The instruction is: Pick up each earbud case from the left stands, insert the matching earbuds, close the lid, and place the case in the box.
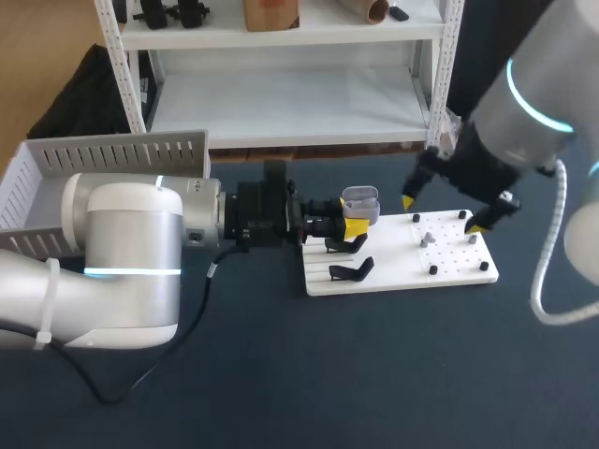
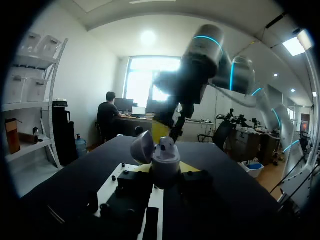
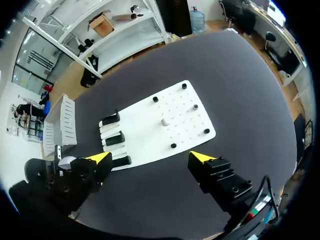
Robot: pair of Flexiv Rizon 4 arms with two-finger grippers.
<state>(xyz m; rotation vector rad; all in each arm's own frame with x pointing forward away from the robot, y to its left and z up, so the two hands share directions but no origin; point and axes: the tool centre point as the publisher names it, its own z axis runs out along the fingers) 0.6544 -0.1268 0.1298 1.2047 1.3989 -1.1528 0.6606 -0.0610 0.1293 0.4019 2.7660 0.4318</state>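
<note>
My left gripper is shut on a grey earbud case with its lid flipped open, held upright over the left end of the white board. The left wrist view shows the case between the fingers, lid tilted back. Three black stands lie below it on the board. Small black pegs and grey earbuds sit on the board's right half. My right gripper hangs open and wide above that half, with nothing between its fingers. In its own view the right gripper looks down on the board.
A grey slatted box stands at the table's back left, behind my left arm, and shows in the right wrist view as the box beyond the board. Dark tabletop surrounds the board.
</note>
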